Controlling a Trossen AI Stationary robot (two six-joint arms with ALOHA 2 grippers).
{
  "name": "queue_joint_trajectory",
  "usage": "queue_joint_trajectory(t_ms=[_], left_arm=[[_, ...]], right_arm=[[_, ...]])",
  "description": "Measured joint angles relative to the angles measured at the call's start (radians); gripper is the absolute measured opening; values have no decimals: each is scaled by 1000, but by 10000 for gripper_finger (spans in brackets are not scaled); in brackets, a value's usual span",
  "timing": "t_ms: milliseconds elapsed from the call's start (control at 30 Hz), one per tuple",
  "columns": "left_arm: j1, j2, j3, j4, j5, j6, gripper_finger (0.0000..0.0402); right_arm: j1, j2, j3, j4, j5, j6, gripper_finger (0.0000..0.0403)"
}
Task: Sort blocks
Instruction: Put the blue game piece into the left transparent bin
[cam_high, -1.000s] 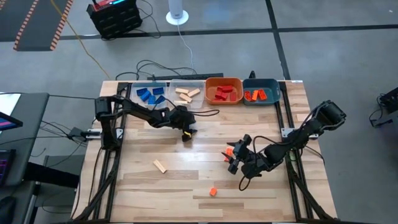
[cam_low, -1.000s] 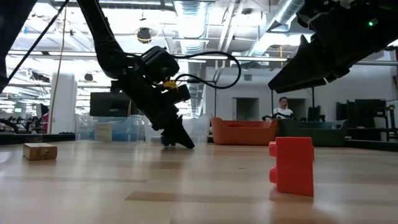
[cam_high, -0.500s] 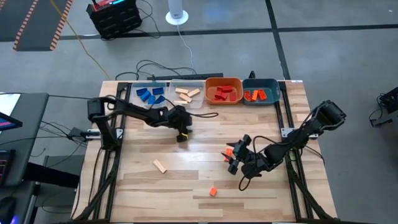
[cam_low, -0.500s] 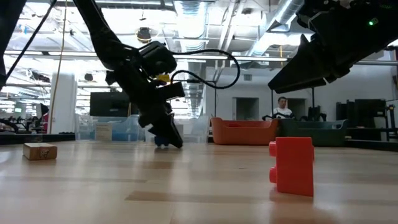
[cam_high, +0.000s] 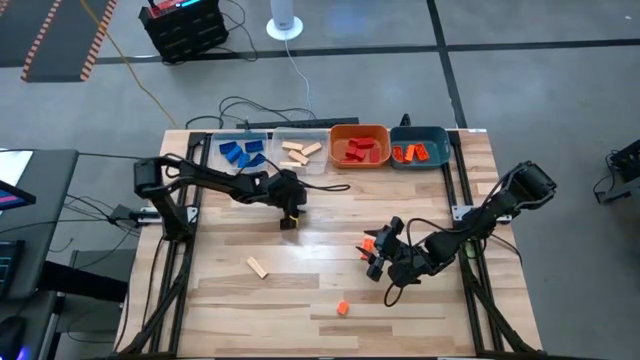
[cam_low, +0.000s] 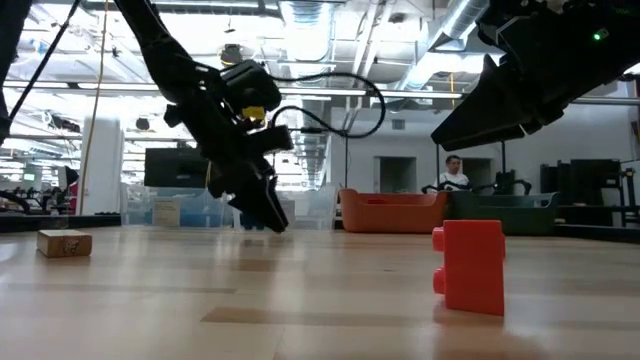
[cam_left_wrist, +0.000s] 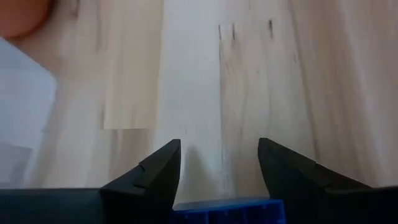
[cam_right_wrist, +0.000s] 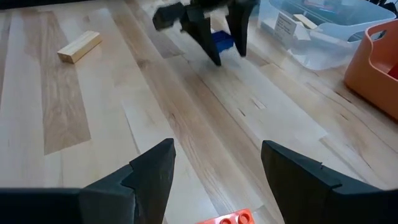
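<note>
My left gripper is at the table's middle left, slanting down, shut on a blue block; the same block fills the gap far back between its fingers in the left wrist view. My right gripper hangs open at the middle right over a red block. That block stands on the table below its fingers and also shows in the right wrist view. A tan block lies flat and a small orange block stands on end on the table nearer the front. My left gripper pinches the blue block by two opposite sides between its two fingers. In the right wrist view the block sits up between the fingers, well back from their tips. The fingers slant down from the table's left. The block is clear of the table.
Along the far edge stand two clear bins, one with blue blocks and one with tan blocks. Beside them are an orange bin with red blocks and a teal bin with orange ones. Bare wood lies between the two grippers.
My left gripper has risen a little off the table and drawn back toward the table's left edge, rolling its wrist. The blue block has gone with it. My right gripper has kept still.
</note>
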Motion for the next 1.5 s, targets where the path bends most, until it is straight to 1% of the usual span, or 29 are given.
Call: queue_joint_trajectory(t_ms=[133,333,433,533,633,700,767,867,1000,1233,1400,1500], left_arm=[[1,-98,0,-57,0,6,198],[36,-316,0,-184,-36,12,198],[98,-423,2,-215,-81,20,199],[215,-477,18,-223,-88,21,199],[363,-483,38,-234,-84,32,199],[466,-455,47,-213,-79,9,200],[558,-420,48,-195,-53,-42,200],[645,-367,48,-226,5,-75,200],[670,-312,48,-318,-7,-45,200],[670,-280,48,-325,-33,-40,200],[690,-279,48,-327,-35,-5,200],[711,-273,48,-333,-39,-20,200]], right_arm=[[0,0,0,-5,0,0,271],[-1,9,0,-3,0,15,271],[-6,36,-2,24,3,23,271],[-23,88,-3,91,0,-17,271],[-54,137,0,180,-65,-64,271],[-74,166,10,191,-113,-84,271],[-89,178,24,193,-141,-102,271],[-96,185,49,201,-160,-131,271],[-73,184,61,193,-164,-160,271],[-57,182,60,158,-180,-130,271],[-50,182,60,152,-185,-105,271],[-50,182,60,151,-185,-93,271]])
